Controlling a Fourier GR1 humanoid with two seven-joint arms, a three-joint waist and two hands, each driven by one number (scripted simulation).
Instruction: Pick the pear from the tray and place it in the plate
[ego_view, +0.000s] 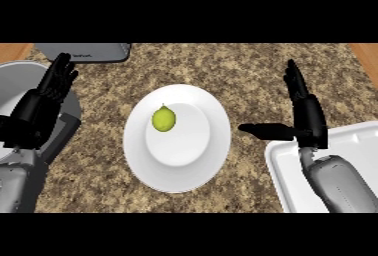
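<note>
A small yellow-green pear lies on the white plate in the middle of the counter, toward the plate's upper left. The white tray sits at the lower right, partly covered by my right forearm; no fruit shows in it. My right hand stands open to the right of the plate, above the tray's left corner, fingers pointing up and thumb stretched toward the plate, holding nothing. At the left edge my left hand rests open with fingers up, apart from the plate.
A grey round pot or appliance stands at the far left behind my left hand. A grey box-like object sits at the top left. Wooden strips border the speckled stone counter on both sides.
</note>
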